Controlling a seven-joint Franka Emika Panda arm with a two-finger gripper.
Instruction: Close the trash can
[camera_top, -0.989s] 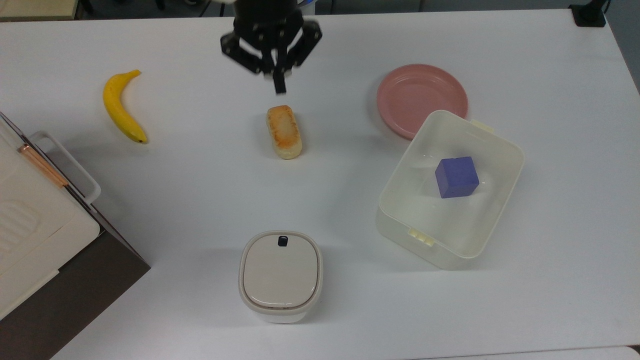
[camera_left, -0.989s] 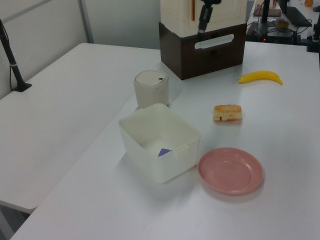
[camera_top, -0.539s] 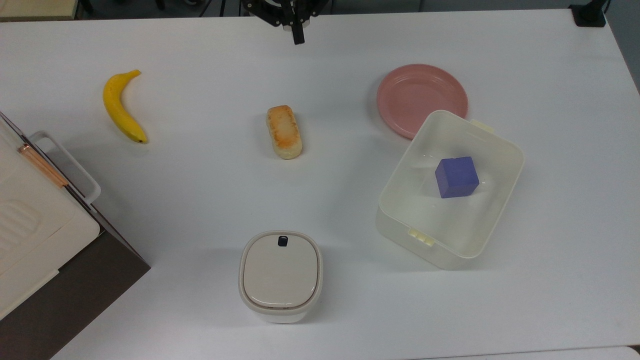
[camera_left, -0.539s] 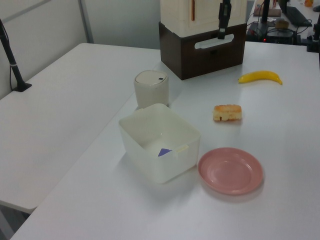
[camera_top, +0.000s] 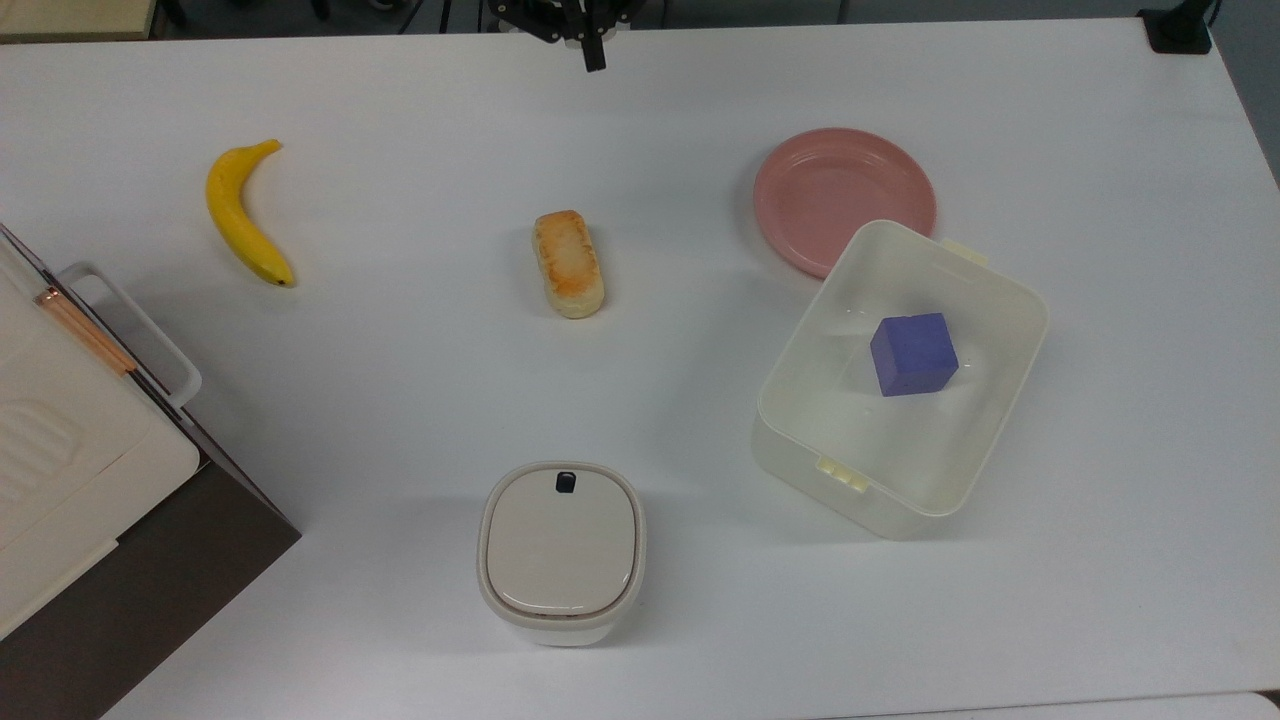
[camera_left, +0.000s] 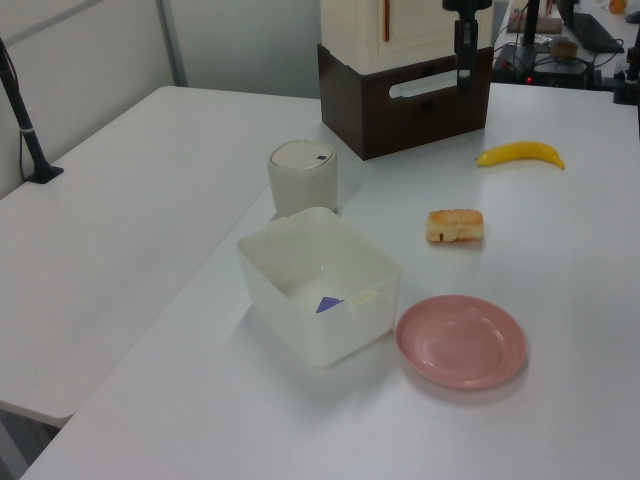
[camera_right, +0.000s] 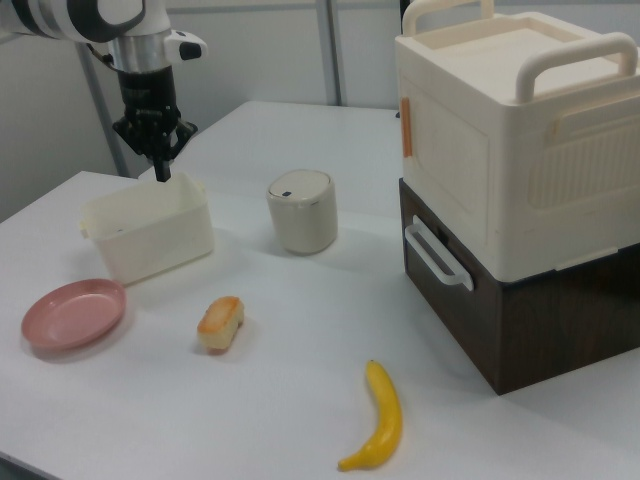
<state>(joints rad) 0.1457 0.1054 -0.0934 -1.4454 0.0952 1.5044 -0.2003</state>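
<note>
The trash can (camera_top: 561, 552) stood on the white table (camera_top: 400, 380), near the edge at the bottom of the top view, with its beige lid (camera_top: 560, 545) lying flat and shut on the body. The small dark button (camera_top: 565, 482) sat at the lid edge facing the bread roll (camera_top: 568, 263). In the right view the trash can (camera_right: 301, 210) stood between the open white container (camera_right: 150, 240) and the stacked cream and brown box (camera_right: 520, 190).

The gripper (camera_top: 594, 58) hung at the top edge of the top view, well apart from the trash can and touching nothing. In the right view the gripper (camera_right: 161, 172) pointed down above the container, its fingers drawn together to a single dark tip with nothing between them.

A blue cube (camera_top: 913, 354) lay inside the container. The pink plate (camera_top: 840, 190) lay just beside the container, partly hidden by its rim in the top view. The banana (camera_top: 245, 215) lay well apart, toward the top view's left
</note>
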